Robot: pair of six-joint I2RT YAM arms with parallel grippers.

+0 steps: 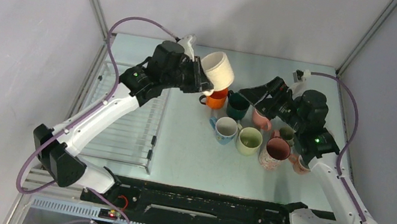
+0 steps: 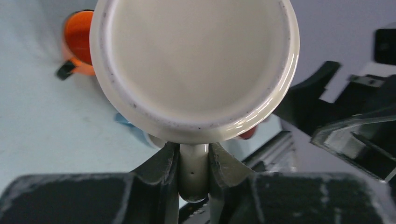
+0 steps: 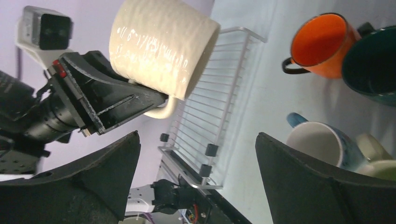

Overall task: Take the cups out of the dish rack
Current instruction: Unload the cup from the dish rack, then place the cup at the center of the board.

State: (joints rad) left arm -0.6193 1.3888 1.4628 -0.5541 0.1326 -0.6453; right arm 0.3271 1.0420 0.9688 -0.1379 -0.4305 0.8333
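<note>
My left gripper [image 1: 202,82] is shut on the handle [image 2: 193,170] of a cream mug [image 1: 218,70] and holds it tilted in the air above the orange mug [image 1: 216,98]. The mug's base [image 2: 194,65] fills the left wrist view. The wire dish rack [image 1: 128,118] lies at the left with no cups showing on it. On the table stand the dark teal [image 1: 238,105], pink [image 1: 260,120], light blue [image 1: 225,130], pale green [image 1: 249,140] and dusty pink [image 1: 274,152] mugs. My right gripper [image 1: 251,93] is open and empty next to the dark teal mug.
In the right wrist view the cream mug [image 3: 161,46] hangs over the rack's corner [image 3: 219,107], with the orange [image 3: 322,44], dark teal [image 3: 373,65] and light blue [image 3: 322,144] mugs at the right. A dark greyish mug [image 1: 287,134] and another pink one [image 1: 300,164] stand under the right arm.
</note>
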